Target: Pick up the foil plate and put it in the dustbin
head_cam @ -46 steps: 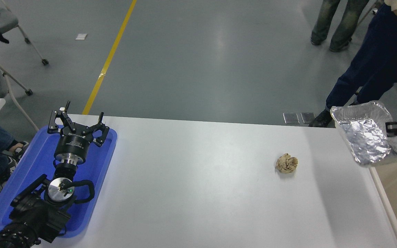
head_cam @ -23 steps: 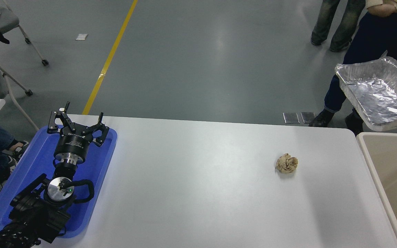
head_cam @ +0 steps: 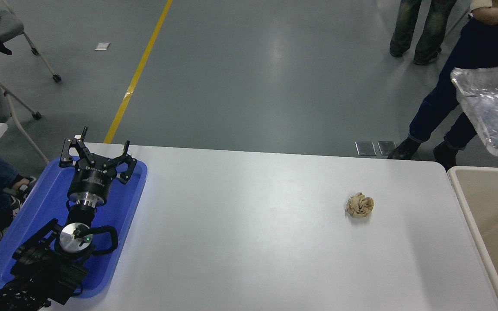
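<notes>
The shiny silver crinkled aluminium-foil plate [head_cam: 493, 113] hangs in the air at the picture's right edge, above the far end of the large beige rectangular dustbin [head_cam: 469, 199]; the right gripper is out of view, so its fingers cannot be judged. The plate looks light, thin and easily dented, so the raised rim seems the best hold. The left gripper [head_cam: 96, 153] is parked over the shallow blue plastic tray [head_cam: 134, 196], fingers spread.

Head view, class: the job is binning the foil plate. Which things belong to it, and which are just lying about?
Belong to the job:
foil plate, in the air at the right edge
dustbin, below it

Just lying about:
crumpled paper ball
blue tray
</notes>
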Controlling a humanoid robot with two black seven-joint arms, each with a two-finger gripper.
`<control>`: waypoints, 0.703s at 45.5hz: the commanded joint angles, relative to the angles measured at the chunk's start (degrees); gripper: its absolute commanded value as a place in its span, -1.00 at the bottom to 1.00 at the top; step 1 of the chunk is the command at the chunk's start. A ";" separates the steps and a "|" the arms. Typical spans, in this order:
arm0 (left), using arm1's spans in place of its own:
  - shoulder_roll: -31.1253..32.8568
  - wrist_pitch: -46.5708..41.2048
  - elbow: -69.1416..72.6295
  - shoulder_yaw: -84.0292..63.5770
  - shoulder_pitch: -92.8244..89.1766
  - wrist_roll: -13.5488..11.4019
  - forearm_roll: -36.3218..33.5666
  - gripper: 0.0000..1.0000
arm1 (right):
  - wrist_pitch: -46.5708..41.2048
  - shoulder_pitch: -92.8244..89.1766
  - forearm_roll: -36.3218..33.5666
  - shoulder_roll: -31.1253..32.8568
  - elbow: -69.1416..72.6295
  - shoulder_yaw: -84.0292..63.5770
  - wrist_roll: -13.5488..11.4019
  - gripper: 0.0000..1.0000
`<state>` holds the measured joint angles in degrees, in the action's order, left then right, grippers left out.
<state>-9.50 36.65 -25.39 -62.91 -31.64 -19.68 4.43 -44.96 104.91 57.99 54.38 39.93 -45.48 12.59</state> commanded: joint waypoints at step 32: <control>0.01 -0.09 -0.01 -0.02 0.00 -0.09 0.06 1.00 | 25.70 -62.01 -37.60 -9.72 -39.58 8.82 -4.94 -1.00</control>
<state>-9.49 36.58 -25.40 -62.93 -31.64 -19.70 4.47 -27.47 56.91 33.26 49.34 5.44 -38.47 10.93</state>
